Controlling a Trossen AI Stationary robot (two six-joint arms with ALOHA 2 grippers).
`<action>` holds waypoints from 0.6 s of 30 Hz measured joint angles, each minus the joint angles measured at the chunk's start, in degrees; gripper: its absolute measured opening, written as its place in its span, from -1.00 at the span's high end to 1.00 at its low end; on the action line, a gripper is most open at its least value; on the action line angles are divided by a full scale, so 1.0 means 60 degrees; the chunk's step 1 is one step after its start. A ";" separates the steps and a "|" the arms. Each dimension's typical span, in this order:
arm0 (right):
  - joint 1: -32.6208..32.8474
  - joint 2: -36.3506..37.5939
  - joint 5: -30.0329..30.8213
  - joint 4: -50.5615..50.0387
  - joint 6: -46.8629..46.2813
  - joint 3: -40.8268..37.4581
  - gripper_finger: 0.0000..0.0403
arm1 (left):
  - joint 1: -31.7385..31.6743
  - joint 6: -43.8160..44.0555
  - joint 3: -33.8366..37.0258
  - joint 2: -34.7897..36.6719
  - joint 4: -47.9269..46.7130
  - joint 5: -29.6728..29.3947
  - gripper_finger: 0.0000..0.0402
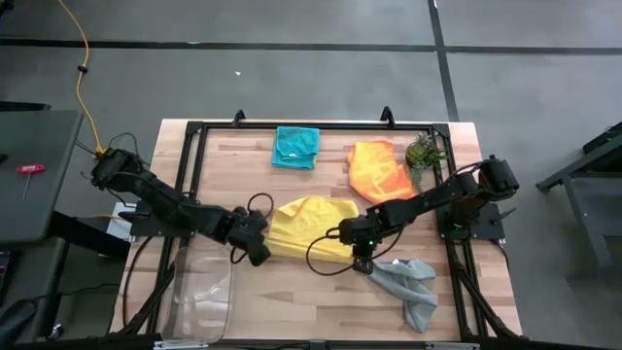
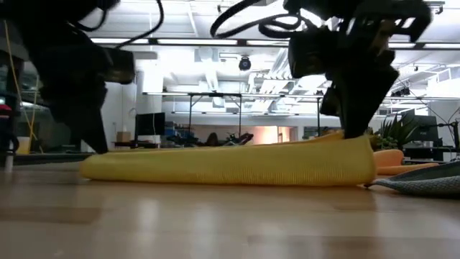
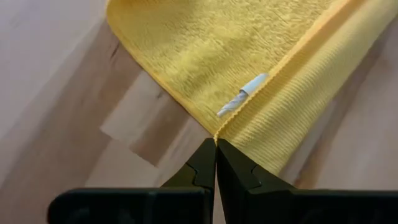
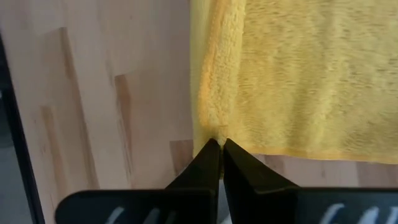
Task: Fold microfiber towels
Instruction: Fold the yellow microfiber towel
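Note:
A yellow towel (image 1: 309, 226) lies folded over at the table's middle and shows in the low view as a long flat roll (image 2: 230, 165) on the wood. My left gripper (image 1: 260, 255) is shut at its near-left corner, and my right gripper (image 1: 362, 262) is shut at its near-right corner. A teal towel (image 1: 295, 147) and an orange towel (image 1: 379, 170) lie bunched at the far side. A grey towel (image 1: 408, 282) lies crumpled at the near right. My left gripper pinches the yellow towel's near-left corner (image 3: 217, 133) between its fingertips, slanting down from the left; two hemmed layers meet there. The towel lies on the table. My right gripper pinches the near-right corner (image 4: 214, 129) between its fingertips, slanting down from the right. That end (image 2: 359, 147) sits slightly raised, the rest on the wood.
A clear plastic tray (image 1: 199, 292) stands at the near left. A small spiky green plant (image 1: 424, 153) sits at the far right beside the orange towel. A black frame (image 1: 194, 136) runs around the tabletop. Bare wood shows between the tray and the grey towel.

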State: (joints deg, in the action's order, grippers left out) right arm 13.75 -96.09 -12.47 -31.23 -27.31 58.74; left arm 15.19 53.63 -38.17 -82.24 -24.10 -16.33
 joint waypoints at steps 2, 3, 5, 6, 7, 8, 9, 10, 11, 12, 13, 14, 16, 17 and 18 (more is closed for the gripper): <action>-0.0092 0.0000 -0.0008 -0.0020 -0.0097 0.0000 1.00 | -0.0310 -0.0379 0.0000 0.0000 0.0028 0.0202 1.00; -0.0123 0.0000 -0.0008 -0.0050 -0.0173 0.0000 1.00 | -0.0426 -0.0551 0.0000 0.0001 0.0026 0.0287 1.00; -0.0169 0.0000 -0.0004 -0.0198 -0.0398 0.0000 1.00 | -0.0626 -0.0851 0.0000 0.0000 0.0057 0.0455 1.00; -0.0201 -0.0002 0.0013 -0.0280 -0.0483 0.0000 1.00 | -0.0705 -0.0991 0.0000 0.0003 0.0065 0.0486 1.00; -0.0229 -0.0003 0.0068 -0.0345 -0.0632 0.0000 1.00 | -0.0774 -0.1082 0.0000 0.0002 0.0068 0.0485 1.00; -0.0251 0.0000 0.0140 -0.0416 -0.0767 0.0000 1.00 | -0.0843 -0.1120 0.0000 0.0004 0.0079 0.0449 1.00; -0.0276 -0.0002 0.0240 -0.0459 -0.0907 0.0000 1.00 | -0.0915 -0.1114 0.0000 0.0003 0.0087 0.0358 1.00; -0.0296 0.0000 0.0349 -0.0474 -0.1018 0.0000 1.00 | -0.0989 -0.1068 0.0000 0.0004 0.0088 0.0257 1.00; -0.0303 0.0000 0.0463 -0.0484 -0.1112 0.0000 1.00 | -0.1066 -0.1029 0.0000 0.0004 0.0095 0.0180 1.00; -0.0327 0.0000 0.0559 -0.0517 -0.1221 0.0000 1.00 | -0.1149 -0.1005 0.0000 0.0004 0.0128 0.0140 1.00; -0.0364 0.0000 0.0621 -0.0569 -0.1349 0.0000 1.00 | -0.1233 -0.1007 0.0000 0.0004 0.0188 0.0134 1.00; -0.0398 0.0000 0.0687 -0.0640 -0.1496 0.0000 1.00 | -0.1316 -0.1047 0.0000 0.0004 0.0255 0.0131 1.00; -0.0489 0.0000 0.0833 -0.0728 -0.1793 -0.0004 1.00 | -0.1470 -0.1067 0.0000 0.0004 0.0329 0.0088 1.00; -0.0541 0.0006 0.0982 -0.0751 -0.1921 -0.0004 1.00 | -0.1566 -0.1061 0.0000 0.0004 0.0359 0.0002 1.00; -0.0597 0.0015 0.1112 -0.0769 -0.2006 -0.0004 1.00 | -0.1660 -0.1050 0.0000 0.0004 0.0423 -0.0103 1.00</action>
State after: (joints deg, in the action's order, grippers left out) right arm 10.17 -96.01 -5.80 -35.84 -39.34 58.72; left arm 5.23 47.33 -38.17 -82.21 -21.56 -16.95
